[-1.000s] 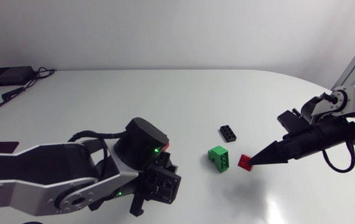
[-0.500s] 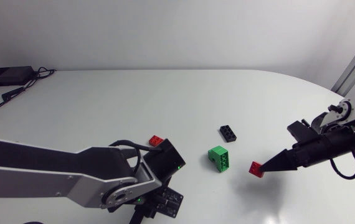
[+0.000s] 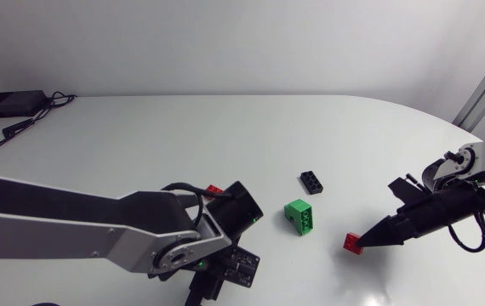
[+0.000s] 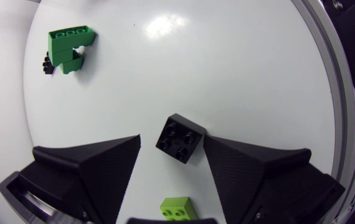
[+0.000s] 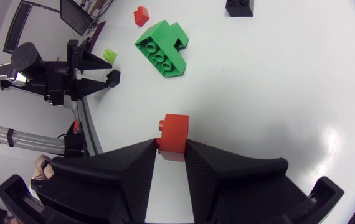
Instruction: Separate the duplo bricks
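Note:
My right gripper [image 3: 367,241] [image 5: 172,147] is shut on a small red brick [image 3: 353,243] [image 5: 173,132], low over the table and to the right of a green brick [image 3: 299,215] [image 5: 160,50]. My left gripper [image 4: 172,140] stands open low over the front of the table. A small black brick [image 4: 180,138] lies between its fingers, close to one and apart from the other. A lime brick [image 4: 177,208] [image 5: 109,55] lies just under that gripper. In the head view my left arm [image 3: 183,242] hides both of these bricks.
A black brick [image 3: 312,181] [image 5: 241,6] lies behind the green one. Another small red brick [image 3: 214,190] [image 5: 141,15] sits just behind my left arm's wrist. A black box with cables [image 3: 8,104] is at the far left corner.
My left gripper has opened and let go of the small black brick. My right gripper has carried the red brick to the right and forward, away from the green brick.

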You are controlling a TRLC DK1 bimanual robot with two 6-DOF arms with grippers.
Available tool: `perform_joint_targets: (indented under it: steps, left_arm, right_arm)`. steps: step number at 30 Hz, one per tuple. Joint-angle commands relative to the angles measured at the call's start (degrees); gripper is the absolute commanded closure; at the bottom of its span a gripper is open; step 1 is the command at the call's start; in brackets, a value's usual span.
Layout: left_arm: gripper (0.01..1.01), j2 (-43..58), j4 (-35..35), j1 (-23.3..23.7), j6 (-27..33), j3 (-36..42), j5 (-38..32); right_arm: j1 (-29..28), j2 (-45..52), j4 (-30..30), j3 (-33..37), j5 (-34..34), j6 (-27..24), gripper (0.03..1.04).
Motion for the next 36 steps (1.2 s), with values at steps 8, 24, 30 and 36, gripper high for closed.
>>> perform_joint_targets:
  steps: [8, 24, 30, 36]
  left_arm:
    - [0.169, -0.71, -1.38, 0.40, -1.89, 3.17, 0.61]
    - [0.154, -3.17, -1.47, 0.49, -2.51, 3.17, 0.61]
    - [0.154, -5.81, -1.21, 0.49, -2.59, 4.58, 0.61]
    - [0.154, -9.41, 0.99, 1.01, -4.79, 4.40, 0.61]
  right_arm:
    - [1.48, 4.02, -0.09, -0.90, 0.68, 0.18, 0.62]
    - [1.57, -5.38, 3.60, -5.12, 5.96, 0.27, 0.26]
    - [14.05, -23.66, 13.18, -13.30, 19.84, 9.85, 0.25]
    - [26.17, -25.16, 18.10, -13.91, 28.11, 20.92, 0.26]
